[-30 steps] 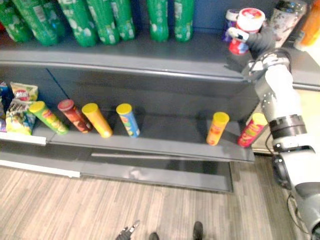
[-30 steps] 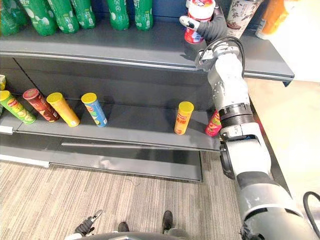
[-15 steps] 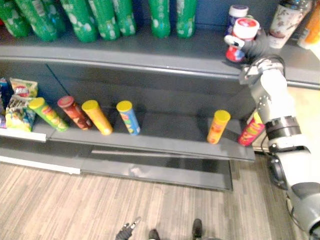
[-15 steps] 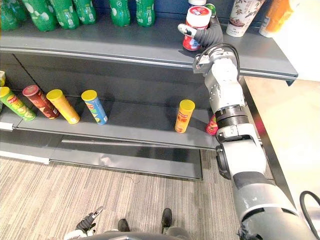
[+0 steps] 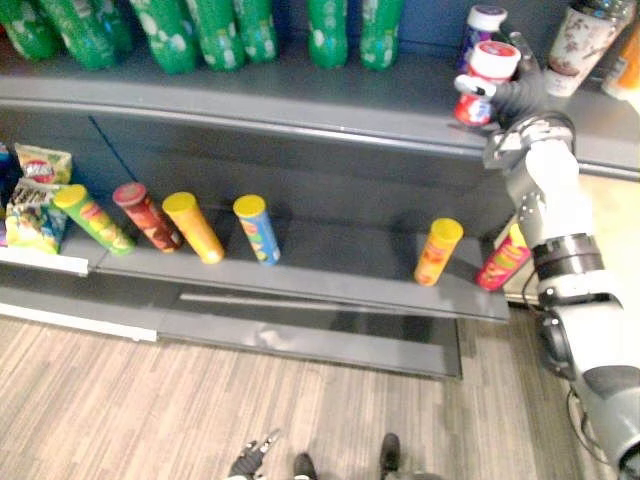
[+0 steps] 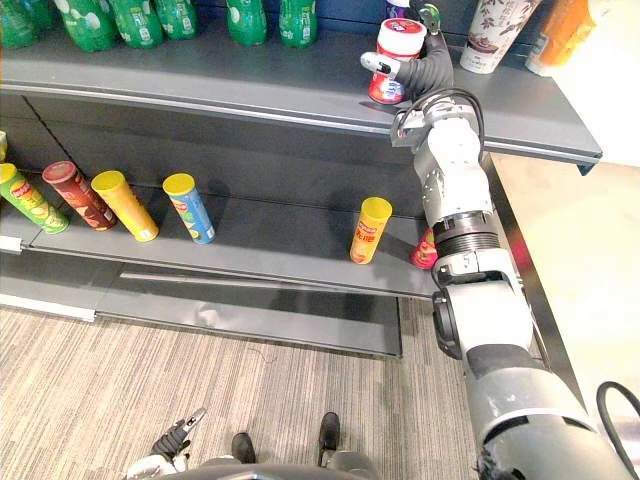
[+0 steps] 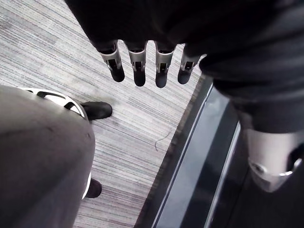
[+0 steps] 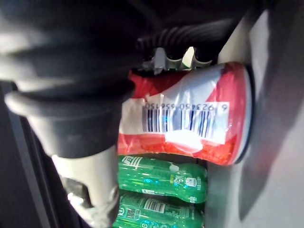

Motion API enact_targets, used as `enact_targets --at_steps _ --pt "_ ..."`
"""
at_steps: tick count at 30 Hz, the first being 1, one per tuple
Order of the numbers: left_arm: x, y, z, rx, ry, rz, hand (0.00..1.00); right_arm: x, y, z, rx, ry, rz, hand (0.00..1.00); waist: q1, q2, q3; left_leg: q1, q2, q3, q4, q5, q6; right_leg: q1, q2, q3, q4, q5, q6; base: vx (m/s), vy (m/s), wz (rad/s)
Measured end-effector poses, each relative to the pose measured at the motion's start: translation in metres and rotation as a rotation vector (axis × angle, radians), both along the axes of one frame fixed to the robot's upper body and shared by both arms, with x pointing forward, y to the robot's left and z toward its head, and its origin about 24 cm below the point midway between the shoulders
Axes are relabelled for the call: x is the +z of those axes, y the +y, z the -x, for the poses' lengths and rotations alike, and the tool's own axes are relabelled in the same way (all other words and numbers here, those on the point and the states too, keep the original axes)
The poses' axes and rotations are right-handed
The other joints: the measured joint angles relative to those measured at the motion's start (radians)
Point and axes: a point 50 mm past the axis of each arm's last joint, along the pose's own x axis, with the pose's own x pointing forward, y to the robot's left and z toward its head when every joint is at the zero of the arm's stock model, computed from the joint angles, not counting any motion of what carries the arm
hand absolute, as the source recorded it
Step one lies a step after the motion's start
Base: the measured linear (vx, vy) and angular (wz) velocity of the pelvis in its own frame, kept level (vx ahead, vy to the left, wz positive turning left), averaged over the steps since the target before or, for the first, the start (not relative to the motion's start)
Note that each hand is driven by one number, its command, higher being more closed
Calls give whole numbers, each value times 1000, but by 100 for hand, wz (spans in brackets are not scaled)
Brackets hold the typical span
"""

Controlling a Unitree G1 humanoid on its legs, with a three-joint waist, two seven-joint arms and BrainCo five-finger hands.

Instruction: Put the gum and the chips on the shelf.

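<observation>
Gum canister (image 6: pixel 397 60): upright, white lid up, red body.
Right hand (image 6: pixel 428 72): fingers opening round it, at top shelf (image 6: pixel 250 75).
Left hand (image 7: pixel 137 66): fingers straight, empty.

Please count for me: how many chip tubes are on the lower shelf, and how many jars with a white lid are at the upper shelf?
Chip tubes: 6
White-lidded jars: 2, one red at the right hand, one blue behind it
Total: 8
</observation>
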Motion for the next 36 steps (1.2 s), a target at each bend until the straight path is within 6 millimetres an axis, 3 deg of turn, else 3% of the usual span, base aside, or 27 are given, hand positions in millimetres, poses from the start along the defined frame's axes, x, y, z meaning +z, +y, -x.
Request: enact_targets --at_steps 11,13,18,21,25,27,30,36 --pt "0 0 -1 -6 -1 -3 0 2 -2 1 -27 -11 -21 0 0 -3 -1 2 0 2 0 1 1 1 0 1 0 4 -5 0 0 0" --pt "0 0 0 -5 -1 -4 0 8 -2 5 -32 -46 -34 0 -1 -3 -1 2 1 3 0 1 1 1 1 3 0 5 -4 0 0 0" --pt "0 3 2 24 0 -5 0 52 -12 34 -56 -288 -79 0 -1 -10 -3 3 4 3 0 1 1 2 4 4 0 6 -3 0 0 0" --pt "0 4 4 29 3 -7 0 68 -9 49 -43 -399 -92 0 -4 -11 -3 7 5 8 0 1 1 4 5 9 0 9 -7 0 0 -4" --pt "0 5 6 55 6 -6 0 75 -5 66 -22 -495 -90 0 -2 -15 -6 15 7 22 0 1 1 6 7 17 0 10 -5 0 -1 -8" --pt "0 6 8 60 8 -8 0 72 -5 72 -16 -518 -86 0 -2 -18 -8 19 7 22 0 1 0 9 7 17 0 10 -5 0 -2 -2" --pt "0 7 9 68 12 -12 0 50 -14 98 -23 -577 -91 0 -2 -27 -15 20 7 24 0 1 0 11 7 16 0 5 0 0 0 0" --pt "-1 14 21 117 38 -40 0 -29 -46 146 -103 -498 -132 0 -32 -43 -36 18 4 28 -1 0 -1 6 5 17 0 1 -5 5 0 -1"
